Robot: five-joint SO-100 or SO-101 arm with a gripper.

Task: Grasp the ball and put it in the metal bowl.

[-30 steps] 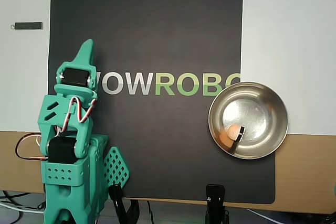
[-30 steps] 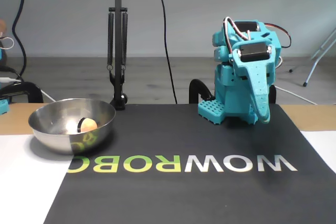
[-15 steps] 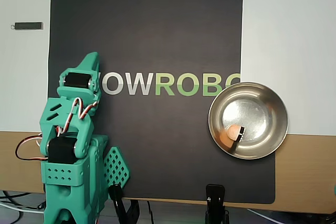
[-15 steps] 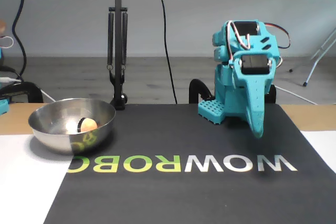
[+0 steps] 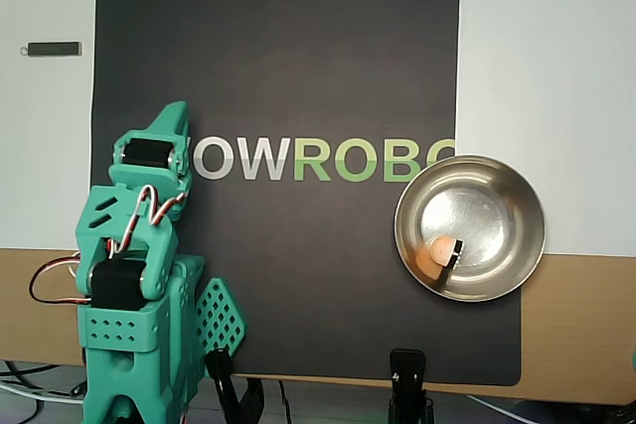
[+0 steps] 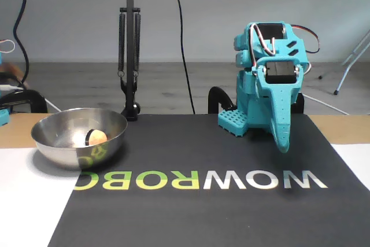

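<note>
**Ball is in the bowl, arm is folding home**

Near to far in the fixed view:

- Black mat (image 6: 191, 201) with the printed lettering is lying on the surface (image 6: 23, 201); nothing loose is sitting on it.
- The metal bowl (image 6: 58, 148) is sitting at the mat's left edge, half on the white sheet. The ball (image 6: 97, 137) is resting inside it, low on the side toward the arm, next to a small dark item I can't identify. The overhead view agrees: ball (image 5: 434, 251) is lying inside the bowl (image 5: 517, 206), toward its lower-left wall.
- The arm is folded over its base at the back of the mat, well apart from the bowl. The claw (image 6: 281, 143) is pointing down at the mat, clenched and carrying nothing.

What is changing: over the last second the claw has been tucking in toward the base (overhead (image 5: 176, 116)), and in the last half second it is barely moving. Ball and bowl are not shifting at all.

Judgement: the placement looks done and the arm is settling into rest.
</note>
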